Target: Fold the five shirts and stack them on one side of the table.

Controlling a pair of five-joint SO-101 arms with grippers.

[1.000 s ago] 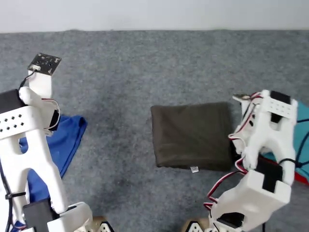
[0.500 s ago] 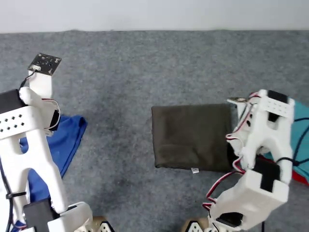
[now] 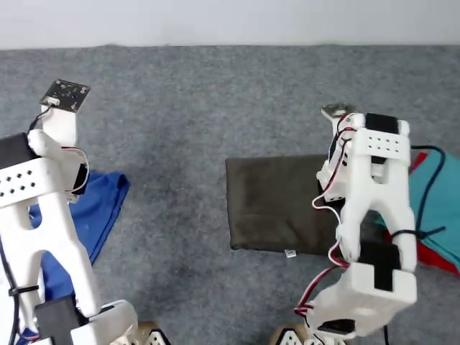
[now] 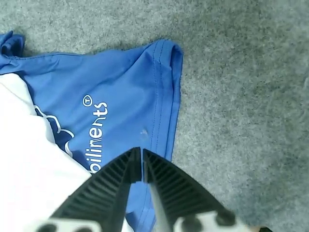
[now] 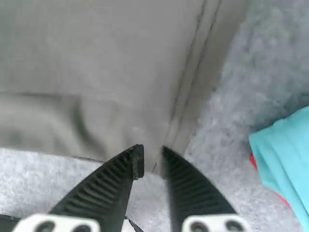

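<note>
On the grey, felt-like bench [image 3: 187, 100], a dark olive-brown cotton shirt folded into a flat rectangle [image 3: 280, 201] lies just right of centre, with a small white tag [image 3: 290, 252] poking out at its six o'clock edge. The white plastic right arm [image 3: 370, 215], with red and black wires looped along it, stands over the rectangle's three o'clock edge. Beyond it, at four o'clock, a loose teal shirt [image 3: 435, 208] lies over a strip of red fabric [image 3: 431, 255]. At eight o'clock a rumpled bright blue jersey shirt [image 3: 97, 208] lies partly under the white left arm [image 3: 43, 201].

The right wrist view adds the finer detail. The right hand [image 5: 152, 159], black and ribbed, hangs over the hemmed edge of the olive-brown shirt [image 5: 96, 63], its jaws a narrow gap apart with nothing between them. Double stitch lines run along that hem, and a soft crease crosses the cloth. The teal shirt [image 5: 285, 154] lies near, apart from the olive one, with bare grey pile between them.

The left wrist view gives the blue shirt [image 4: 120, 96] up close: smooth knit, white printed lettering and a stitched, folded hem ending in a rounded corner. A plain white cloth [image 4: 24, 159] overlaps it. The left hand [image 4: 141, 157] hangs above the blue fabric with its jaws all but closed and gripping nothing.
</note>
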